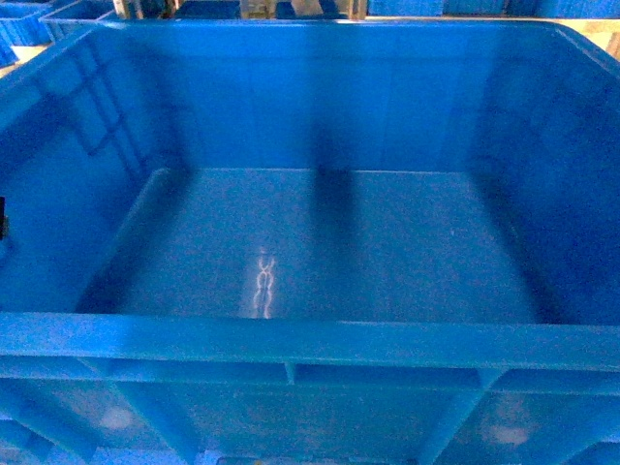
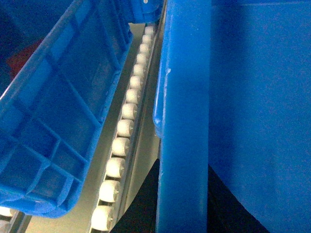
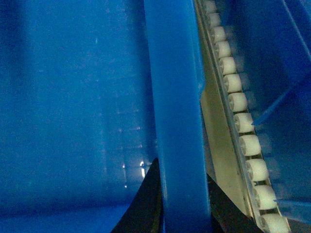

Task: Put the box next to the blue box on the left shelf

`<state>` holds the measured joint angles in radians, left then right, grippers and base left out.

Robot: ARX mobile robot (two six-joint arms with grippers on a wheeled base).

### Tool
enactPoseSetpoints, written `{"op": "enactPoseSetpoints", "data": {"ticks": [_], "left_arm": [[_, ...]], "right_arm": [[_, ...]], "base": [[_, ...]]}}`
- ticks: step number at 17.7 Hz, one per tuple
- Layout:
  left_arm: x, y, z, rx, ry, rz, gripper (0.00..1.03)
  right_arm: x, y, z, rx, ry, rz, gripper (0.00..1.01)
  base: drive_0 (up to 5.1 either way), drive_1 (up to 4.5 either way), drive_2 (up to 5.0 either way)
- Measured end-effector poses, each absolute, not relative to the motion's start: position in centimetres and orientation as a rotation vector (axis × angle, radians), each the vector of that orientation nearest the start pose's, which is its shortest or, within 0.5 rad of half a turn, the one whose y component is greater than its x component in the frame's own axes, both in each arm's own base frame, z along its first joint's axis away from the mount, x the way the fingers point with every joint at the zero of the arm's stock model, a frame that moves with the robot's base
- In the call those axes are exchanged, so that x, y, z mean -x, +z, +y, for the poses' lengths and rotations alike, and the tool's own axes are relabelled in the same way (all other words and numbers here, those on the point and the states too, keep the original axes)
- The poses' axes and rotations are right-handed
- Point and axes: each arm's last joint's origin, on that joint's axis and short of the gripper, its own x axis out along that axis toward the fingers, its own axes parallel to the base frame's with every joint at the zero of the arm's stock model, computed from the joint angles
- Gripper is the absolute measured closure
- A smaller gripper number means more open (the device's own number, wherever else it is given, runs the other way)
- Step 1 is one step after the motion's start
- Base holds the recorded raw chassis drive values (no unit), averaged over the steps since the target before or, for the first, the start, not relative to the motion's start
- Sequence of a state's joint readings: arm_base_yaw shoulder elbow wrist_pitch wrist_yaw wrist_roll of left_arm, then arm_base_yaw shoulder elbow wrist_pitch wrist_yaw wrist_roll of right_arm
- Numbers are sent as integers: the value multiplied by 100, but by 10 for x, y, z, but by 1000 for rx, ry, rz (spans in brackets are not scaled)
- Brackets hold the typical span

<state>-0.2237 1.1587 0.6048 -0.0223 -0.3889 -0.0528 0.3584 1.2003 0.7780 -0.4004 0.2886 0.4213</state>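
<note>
Box (image 1: 320, 252) fills the head view, carried over the shelf (image 2: 121, 131); each wrist view shows a side rim with dark pincer parts straddling it, so left pincer (image 2: 182, 204) and right pincer (image 3: 180, 204) look pinched on the box walls. Step is likely the set-down: lower onto the roller rails and slide in beside the neighbour crate (image 2: 53, 121). Room is tight, with a narrow roller lane on the left and another crate (image 3: 282, 73) close on the right.
</note>
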Motion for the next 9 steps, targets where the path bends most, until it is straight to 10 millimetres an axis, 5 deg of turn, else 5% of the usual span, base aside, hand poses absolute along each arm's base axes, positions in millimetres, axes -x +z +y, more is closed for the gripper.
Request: {"op": "enactPoseSetpoints", "data": {"ticks": [9], "left_arm": [[-246, 203, -37, -157, 157, 607, 91]], "right_arm": [[-234, 212, 78, -134, -131, 894, 90]], "base": [[0, 0, 0]]}}
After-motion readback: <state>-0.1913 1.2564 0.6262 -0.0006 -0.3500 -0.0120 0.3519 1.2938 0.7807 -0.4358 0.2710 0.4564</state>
